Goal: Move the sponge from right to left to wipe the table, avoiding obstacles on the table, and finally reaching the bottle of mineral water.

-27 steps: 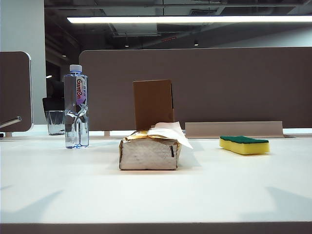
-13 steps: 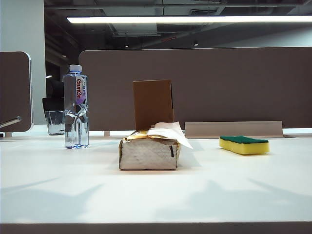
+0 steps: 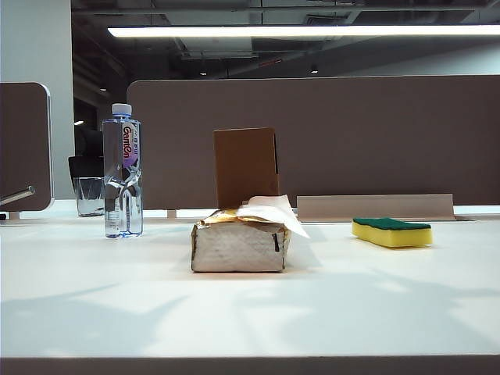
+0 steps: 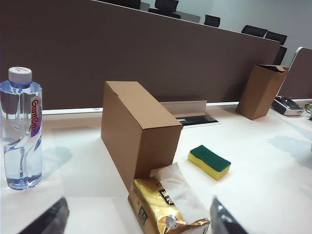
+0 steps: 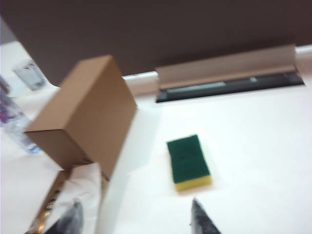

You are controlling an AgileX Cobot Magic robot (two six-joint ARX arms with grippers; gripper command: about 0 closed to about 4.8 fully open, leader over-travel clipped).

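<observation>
The yellow sponge (image 3: 391, 232) with its green top lies on the right of the white table (image 3: 250, 312). The tissue pack (image 3: 238, 242) sits mid-table, the upright brown box (image 3: 245, 166) just behind it. The water bottle (image 3: 123, 172) stands at the left. Neither arm shows in the exterior view. In the left wrist view my left gripper (image 4: 139, 222) hovers open above the tissue pack (image 4: 165, 207), with the sponge (image 4: 209, 161) well beyond it and the bottle off to the left. My right gripper (image 5: 136, 217) is open and empty, short of the sponge (image 5: 188, 162), beside the box (image 5: 85, 114).
A glass cup (image 3: 89, 195) stands behind the bottle. A brown divider panel (image 3: 351, 133) closes off the table's far side, with a cable slot (image 5: 229, 83) along its foot. A second cardboard box (image 4: 261, 91) leans at the far right end.
Nothing on the table has moved. The arms' shadows on the near part of the table have grown and spread toward the middle.
</observation>
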